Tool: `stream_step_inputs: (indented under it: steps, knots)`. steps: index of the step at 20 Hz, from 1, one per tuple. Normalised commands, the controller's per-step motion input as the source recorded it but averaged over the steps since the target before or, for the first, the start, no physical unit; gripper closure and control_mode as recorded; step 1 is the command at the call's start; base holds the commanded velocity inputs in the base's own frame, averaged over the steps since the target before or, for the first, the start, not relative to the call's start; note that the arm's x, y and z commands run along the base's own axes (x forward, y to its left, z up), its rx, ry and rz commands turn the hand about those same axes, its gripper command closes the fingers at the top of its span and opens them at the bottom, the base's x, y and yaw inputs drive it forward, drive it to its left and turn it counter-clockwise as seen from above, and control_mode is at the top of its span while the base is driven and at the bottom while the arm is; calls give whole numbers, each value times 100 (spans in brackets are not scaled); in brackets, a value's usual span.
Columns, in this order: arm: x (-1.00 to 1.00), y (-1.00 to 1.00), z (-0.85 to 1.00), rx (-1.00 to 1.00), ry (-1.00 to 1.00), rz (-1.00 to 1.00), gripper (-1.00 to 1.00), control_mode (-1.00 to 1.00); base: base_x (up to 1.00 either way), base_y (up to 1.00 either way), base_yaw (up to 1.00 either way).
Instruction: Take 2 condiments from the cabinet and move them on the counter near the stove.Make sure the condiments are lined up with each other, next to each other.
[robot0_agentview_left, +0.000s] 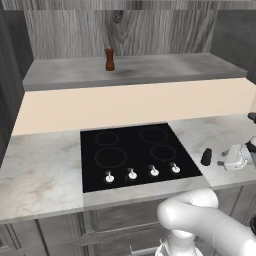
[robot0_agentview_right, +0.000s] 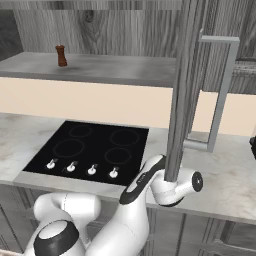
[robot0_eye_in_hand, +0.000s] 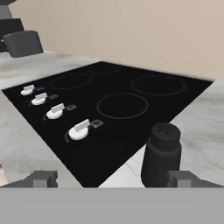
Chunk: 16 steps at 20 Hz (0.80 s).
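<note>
A reddish-brown wooden condiment (robot0_agentview_left: 109, 59) (robot0_agentview_right: 61, 55) stands upright on the grey shelf of the cabinet (robot0_agentview_left: 150, 70). The black condiment (robot0_agentview_left: 206, 157) (robot0_eye_in_hand: 161, 153) stands upright on the marbled counter (robot0_agentview_left: 40, 170) (robot0_eye_in_hand: 205, 127), right at the right edge of the black stove (robot0_agentview_left: 135, 150) (robot0_agentview_right: 85, 147) (robot0_eye_in_hand: 122, 105). My gripper (robot0_agentview_left: 222, 158) (robot0_eye_in_hand: 113, 180) hovers low just right of the black shaker and is open. Nothing sits between its fingers. In the hand view the shaker stands just ahead of the right fingertip (robot0_eye_in_hand: 183, 179), apart from it.
An open cabinet door (robot0_agentview_right: 182, 90) with a long metal handle (robot0_agentview_right: 222, 90) hangs over the counter right of the stove. A dark grey object (robot0_eye_in_hand: 22, 41) sits on the counter beyond the stove's far side. Four white knobs (robot0_agentview_left: 142, 174) line the stove's front edge.
</note>
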Motion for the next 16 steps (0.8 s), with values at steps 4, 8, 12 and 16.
stream_step_inputs:
  steps: [4, 8, 12, 16]
  knots:
    - [-33, 28, 37, 0, -7, -6, -100, -100, 0, 0, 0]
    - [-21, 37, 43, 0, -6, -6, -100, -100, 0, 0, 0]
    - [-7, 40, 46, 0, -4, -6, -100, -100, 0, 0, 0]
    - [-2, 38, 48, 0, -1, -4, -100, -100, 0, 0, 0]
